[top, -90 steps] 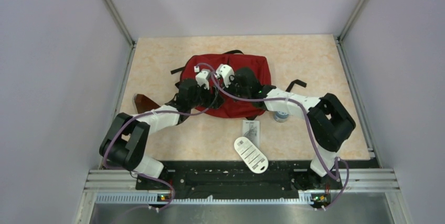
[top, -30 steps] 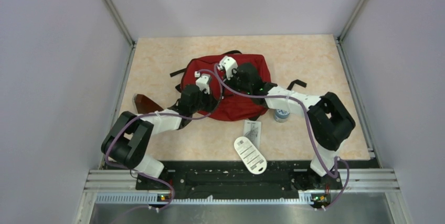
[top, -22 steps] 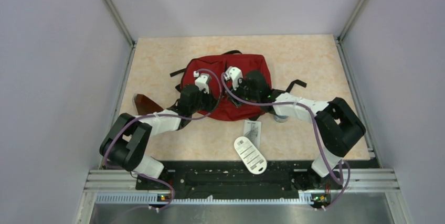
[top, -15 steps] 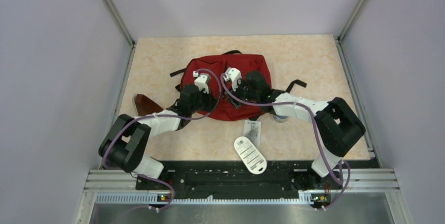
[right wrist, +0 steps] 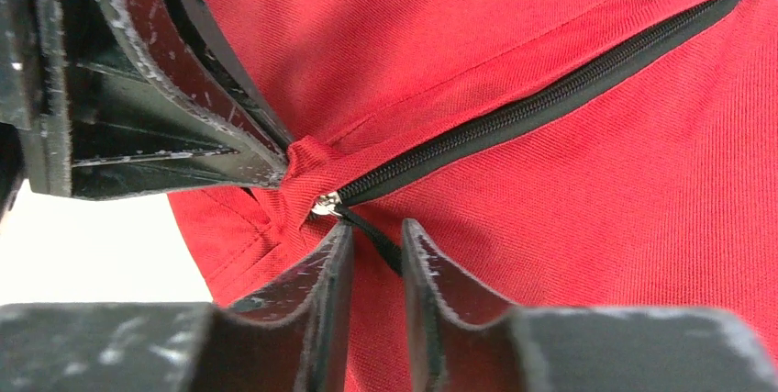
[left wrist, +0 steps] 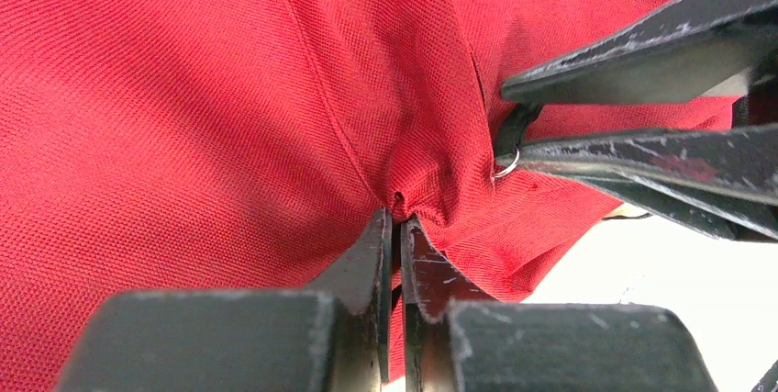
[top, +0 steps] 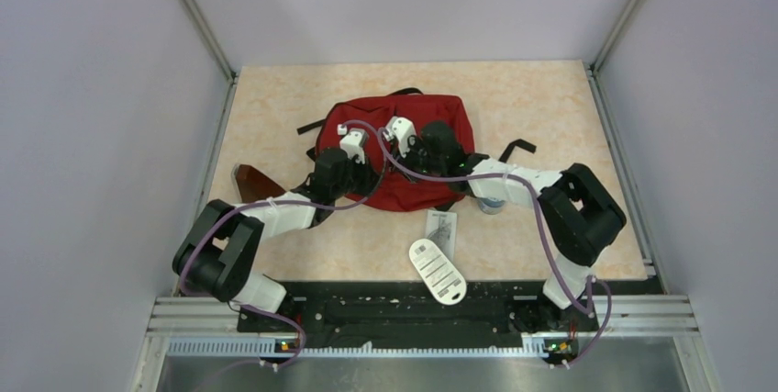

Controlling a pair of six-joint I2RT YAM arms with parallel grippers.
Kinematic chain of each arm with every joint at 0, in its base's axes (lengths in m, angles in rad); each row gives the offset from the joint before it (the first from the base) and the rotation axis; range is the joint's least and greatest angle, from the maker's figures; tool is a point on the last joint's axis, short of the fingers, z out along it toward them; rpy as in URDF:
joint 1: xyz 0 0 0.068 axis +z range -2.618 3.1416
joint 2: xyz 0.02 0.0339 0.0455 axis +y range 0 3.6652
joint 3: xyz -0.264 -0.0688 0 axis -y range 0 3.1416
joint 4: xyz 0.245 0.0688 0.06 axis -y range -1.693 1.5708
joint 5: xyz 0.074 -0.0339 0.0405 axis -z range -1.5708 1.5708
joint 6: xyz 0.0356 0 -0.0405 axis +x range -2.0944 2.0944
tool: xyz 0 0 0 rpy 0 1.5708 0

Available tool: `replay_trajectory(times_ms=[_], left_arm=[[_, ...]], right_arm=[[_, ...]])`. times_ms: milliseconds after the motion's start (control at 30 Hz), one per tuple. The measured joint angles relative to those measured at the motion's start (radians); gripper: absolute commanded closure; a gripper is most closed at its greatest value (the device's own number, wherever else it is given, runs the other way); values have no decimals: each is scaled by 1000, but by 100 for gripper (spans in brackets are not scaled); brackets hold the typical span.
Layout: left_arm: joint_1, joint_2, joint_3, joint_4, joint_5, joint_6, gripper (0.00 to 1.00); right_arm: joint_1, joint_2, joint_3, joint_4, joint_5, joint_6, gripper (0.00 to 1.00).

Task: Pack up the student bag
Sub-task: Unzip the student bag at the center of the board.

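Now, student bag [top: 451,115]: lying flat around the middle of the table [top: 550,103], with both arms reaching over its near side.
Left hand [left wrist: 396,219]: clamping tight on a small pinch of the bag's red fabric, right at the zipper's end.
Right hand [right wrist: 376,232]: sitting with its fingers a little apart on either side of the black zipper pull [right wrist: 383,247]; whether it's actually squeezing the pull, I can't tell.
Zipper [right wrist: 550,89]: showing closed black teeth, running away from the silver slider [right wrist: 321,205], which is sitting just beside the left fingertips.
Brown pouch [top: 250,178]: lying near the table's left edge, apart from the bag.
White barcoded tag [top: 438,269]: lying near the front edge, touching a printed card [top: 440,227].
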Motion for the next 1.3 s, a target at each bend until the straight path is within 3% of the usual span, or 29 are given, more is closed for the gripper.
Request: replay_trajectory(times_ms=[33,67,400,833,900,1000,1067,1167,1300], left_arm=[[0,0,0,0,0,0,100],[0,0,0,0,0,0,100],[-3,-1,-18,21,-14,-7,100],[-2,-5,-69,92,-17,-23,100],[-2,-25,-69,79,-14,-26,86],[-3,-87,-66,42,-7,-31,55],[-2,-125,-60,21,-2,-44,42],[-3,-151,-25,3,4,-60,33],[-3,-97,54,16,-18,-88,30]], right_arm=[[0,3,0,0,3,-3,95],[2,6,1,0,10,-7,100],[27,17,44,-11,181,-5,100],[-4,264,377,-49,429,-30,100],[-13,282,399,-54,442,-36,100],[-16,286,411,-59,448,-41,100],[-16,286,412,-57,449,-42,100],[-16,286,411,-56,449,-41,100],[-16,286,408,-55,445,-26,100]])
